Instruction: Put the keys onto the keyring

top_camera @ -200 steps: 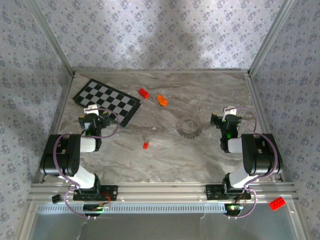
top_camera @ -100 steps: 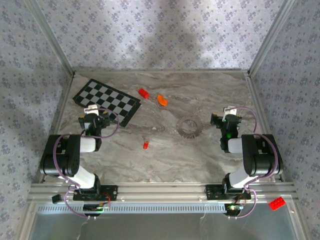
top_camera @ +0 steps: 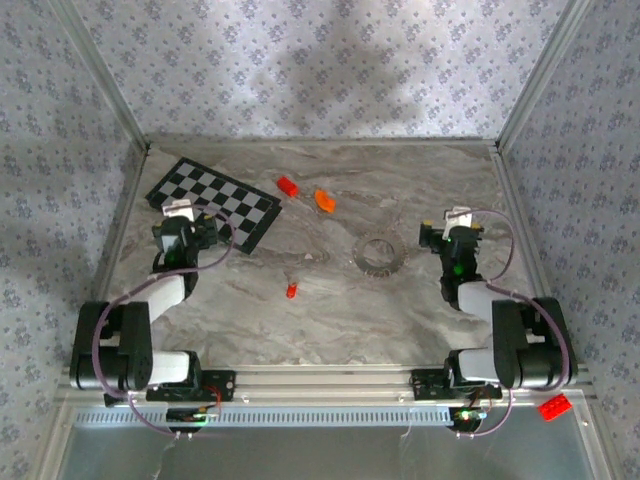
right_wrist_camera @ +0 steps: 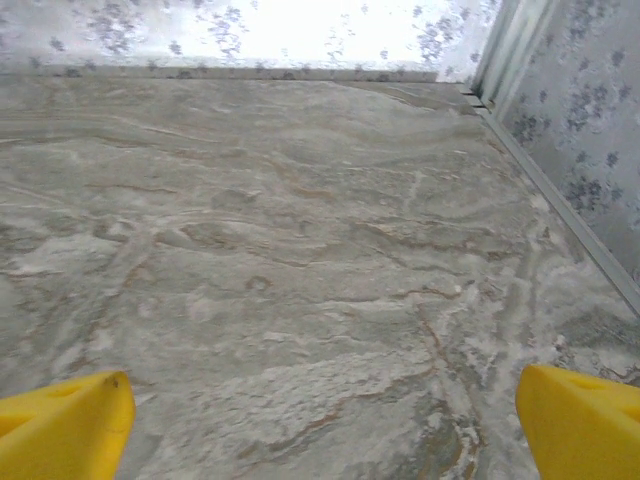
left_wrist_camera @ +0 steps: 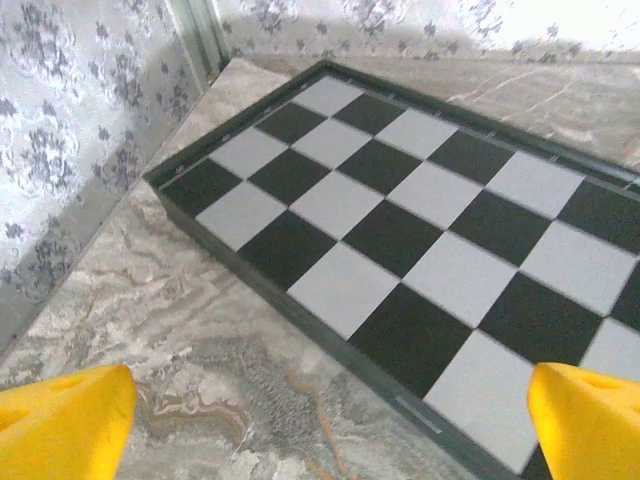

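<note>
1. Pointing at the board (top_camera: 215, 200), the left gripper (top_camera: 188, 230) has its fingers spread wide.
2. Key (top_camera: 291, 290): tiny, red-headed, lying on the table (top_camera: 330, 330) near the middle.
3. Keyring (top_camera: 379, 254): a thin, jagged grey loop, right of the key and apart from it.
4. Right gripper (top_camera: 447, 238): also spread, near the keyring's right.

- A checkered board (top_camera: 212, 203), with black and pale squares in a dark frame, lies flat at the far left of the marbled desk (top_camera: 330, 320).
- A red toy brick (top_camera: 288, 186) sits just beside the board's right corner.
- An orange block (top_camera: 325, 200) lies near that brick, to its right, not touching it.
- A second red brick (top_camera: 554, 406) rests off the desk at the near right.
- Floral-patterned walls (top_camera: 320, 70) enclose the desk.
</note>
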Tool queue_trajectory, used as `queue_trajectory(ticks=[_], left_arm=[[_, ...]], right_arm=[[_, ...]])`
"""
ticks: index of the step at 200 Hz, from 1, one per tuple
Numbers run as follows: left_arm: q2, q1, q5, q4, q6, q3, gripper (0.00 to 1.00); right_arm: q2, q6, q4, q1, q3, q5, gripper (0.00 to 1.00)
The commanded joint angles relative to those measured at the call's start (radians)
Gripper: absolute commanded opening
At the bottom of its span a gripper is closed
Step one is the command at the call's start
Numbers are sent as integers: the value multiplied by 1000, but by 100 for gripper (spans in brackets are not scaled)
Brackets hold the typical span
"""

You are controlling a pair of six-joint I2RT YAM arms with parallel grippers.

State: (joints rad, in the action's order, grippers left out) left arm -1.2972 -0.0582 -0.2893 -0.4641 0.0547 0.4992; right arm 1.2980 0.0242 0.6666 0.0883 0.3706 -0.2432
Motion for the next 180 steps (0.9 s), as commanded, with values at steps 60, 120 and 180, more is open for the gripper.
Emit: queue_trajectory(ticks=[60, 120, 180], left_arm=[[137, -132, 177, 496, 281, 180, 100], [85, -285, 390, 646, 325, 293, 100], [11, -425, 456, 668, 280, 358, 100]], right_arm=[[-232, -123, -546, 197, 197, -46, 100], [-255, -171, -792, 278, 296, 98, 100], [-270, -245, -915, 299, 311, 187, 100]])
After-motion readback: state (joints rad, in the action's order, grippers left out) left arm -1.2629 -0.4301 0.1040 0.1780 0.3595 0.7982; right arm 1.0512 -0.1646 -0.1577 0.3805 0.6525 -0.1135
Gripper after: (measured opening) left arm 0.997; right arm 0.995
